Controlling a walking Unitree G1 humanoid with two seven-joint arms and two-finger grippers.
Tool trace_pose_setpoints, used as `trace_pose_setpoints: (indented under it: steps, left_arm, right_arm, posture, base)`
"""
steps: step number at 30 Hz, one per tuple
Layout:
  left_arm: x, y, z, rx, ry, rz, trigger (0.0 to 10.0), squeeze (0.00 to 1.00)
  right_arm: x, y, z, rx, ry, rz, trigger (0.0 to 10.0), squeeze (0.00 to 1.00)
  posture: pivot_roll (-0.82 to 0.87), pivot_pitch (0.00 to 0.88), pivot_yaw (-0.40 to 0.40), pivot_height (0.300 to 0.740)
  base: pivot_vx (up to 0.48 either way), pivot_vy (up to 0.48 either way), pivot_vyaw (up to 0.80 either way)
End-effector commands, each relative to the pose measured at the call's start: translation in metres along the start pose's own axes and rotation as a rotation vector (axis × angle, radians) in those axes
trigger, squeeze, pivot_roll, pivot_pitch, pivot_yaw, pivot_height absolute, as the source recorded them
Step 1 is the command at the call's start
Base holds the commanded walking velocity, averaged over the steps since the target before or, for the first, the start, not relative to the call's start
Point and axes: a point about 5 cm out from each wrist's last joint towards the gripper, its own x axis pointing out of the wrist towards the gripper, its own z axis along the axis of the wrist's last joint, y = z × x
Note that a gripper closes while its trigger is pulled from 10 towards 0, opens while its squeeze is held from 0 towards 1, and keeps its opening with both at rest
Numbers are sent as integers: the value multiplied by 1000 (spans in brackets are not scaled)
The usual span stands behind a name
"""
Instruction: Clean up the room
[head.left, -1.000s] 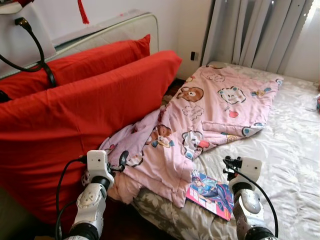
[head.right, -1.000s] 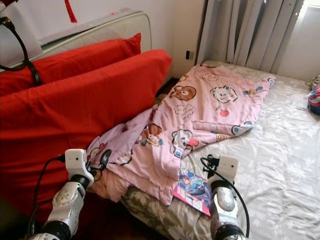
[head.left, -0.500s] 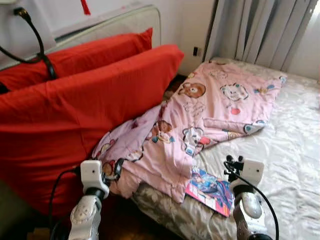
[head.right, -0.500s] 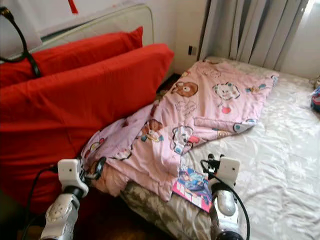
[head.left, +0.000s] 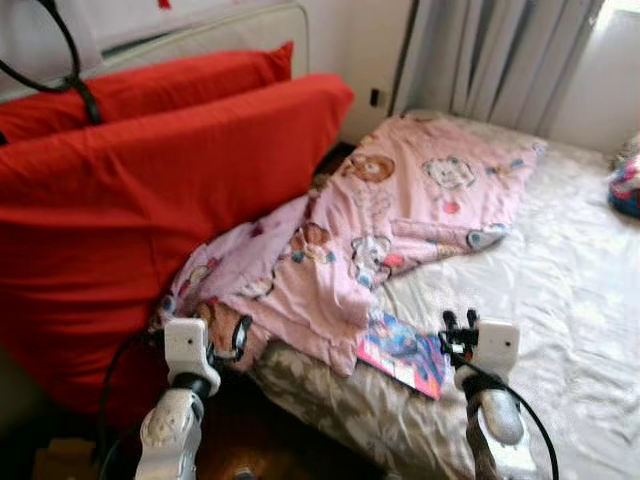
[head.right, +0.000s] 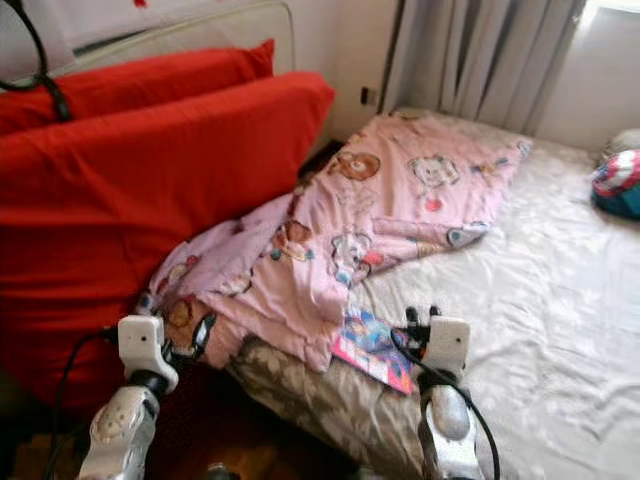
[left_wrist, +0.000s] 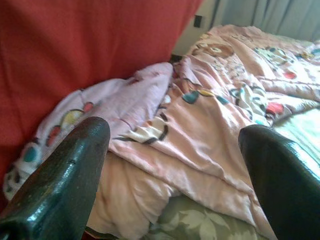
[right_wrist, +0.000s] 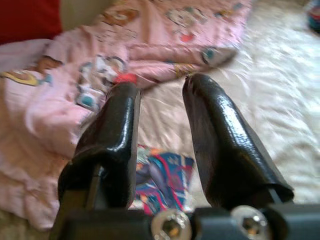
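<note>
A pink cartoon-print blanket (head.left: 390, 210) lies rumpled across the bed, one corner hanging over the near edge against a big red cushion (head.left: 130, 200). A colourful magazine (head.left: 400, 352) lies on the bed's near edge, partly under the blanket's hem. My left gripper (head.left: 228, 340) is low by the hanging blanket corner; in the left wrist view it (left_wrist: 175, 135) stands wide open and holds nothing. My right gripper (head.left: 458, 322) hovers just right of the magazine (right_wrist: 160, 175), and its fingers (right_wrist: 120, 115) are a little apart with nothing between them.
The bed carries a white satin sheet (head.left: 570, 280) over a floral mattress side (head.left: 340, 400). A second red cushion (head.left: 170, 80) leans behind the first. Grey curtains (head.left: 480, 55) hang at the back. A round colourful object (head.right: 618, 182) lies at the far right. Dark floor (head.left: 260, 435) shows below.
The whole view has shifted, so the camera moved; the colourful object now shows more at the right. My left arm dropped slightly. Both grippers keep their state.
</note>
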Motion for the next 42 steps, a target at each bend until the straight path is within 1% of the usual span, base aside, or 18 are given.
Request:
trace_pose_setpoints:
  steps: [1,7,9,13,16,20,24,31,42]
  left_arm:
    - [-2,2,0,-6,6,14,10000,0]
    - [-5,0,1,-17,0,23,10000,0]
    - [-7,-2,-1,-16,11,24,10000,0]
    - [-9,-2,-2,-19,15,28,10000,0]
    - [-12,1,-2,-20,16,43,10000,0]
    - [-13,3,-2,-18,22,53,10000,0]
    - [-14,3,-2,-20,27,59,10000,0]
    - [-13,1,-2,-24,25,59,10000,0]
    - [-16,0,-3,-26,37,50,10000,0]
  right_arm:
    - [1,1,3,9,-9,-8,10000,0]
    - [-2,7,2,30,1,-4,10000,0]
    - [-2,9,-1,27,23,1,10000,0]
    - [-2,9,-1,20,30,-4,10000,0]
    - [0,8,-2,6,65,-11,10000,0]
    - [1,7,-1,-21,54,-9,10000,0]
    - [0,7,1,5,32,-11,10000,0]
    - [0,7,2,6,35,-12,10000,0]
    - [-2,6,-4,2,66,-14,10000,0]
  posture:
    - [-77,99,-45,647]
    - [-72,111,-52,647]
    - [-72,118,-54,647]
    - [-71,122,-55,647]
    - [-69,125,-57,647]
    - [-69,126,-58,623]
    - [-74,129,-59,623]
    - [-75,133,-61,623]
    - [-72,143,-57,623]
  base:
    - [0,0,0]
    - [0,0,0]
    - [0,0,0]
    - [0,0,0]
    - [0,0,0]
    - [0,0,0]
    - [0,0,0]
    - [0,0,0]
    - [0,0,0]
